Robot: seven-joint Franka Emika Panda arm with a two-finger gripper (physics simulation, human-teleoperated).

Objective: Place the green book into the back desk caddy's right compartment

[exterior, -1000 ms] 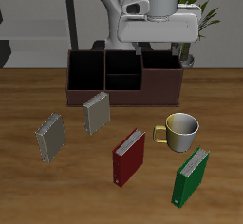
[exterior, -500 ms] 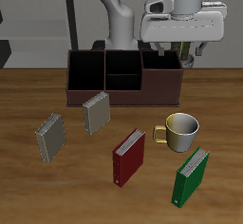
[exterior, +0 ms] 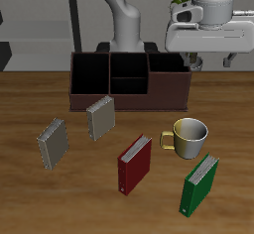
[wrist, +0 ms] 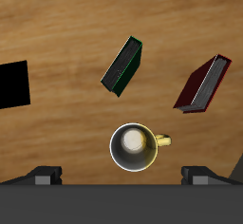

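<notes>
I see the wooden tabletop [exterior: 25, 104] carrying everything, and I take the back desk caddy [exterior: 129, 81] as my landmark. It is one low maroon box with three open sections; the two dark ones look empty to me, and the right compartment [exterior: 167, 80], the reddish-walled end section, shows nothing inside either.

My gripper [exterior: 210, 58] hangs high above and just beyond that end of the caddy, holding nothing; in the wrist view its fingers [wrist: 43, 177] stand wide apart.

I count four books, all standing on the tabletop in front of the caddy: two grey books [exterior: 100, 117] [exterior: 52, 143], one dark red book [exterior: 134, 166], and one green book [exterior: 198, 185], which stands farthest from the caddy, near the front edge.

One yellow mug [exterior: 188, 135] stands between the caddy and the green book, its inside empty.
</notes>
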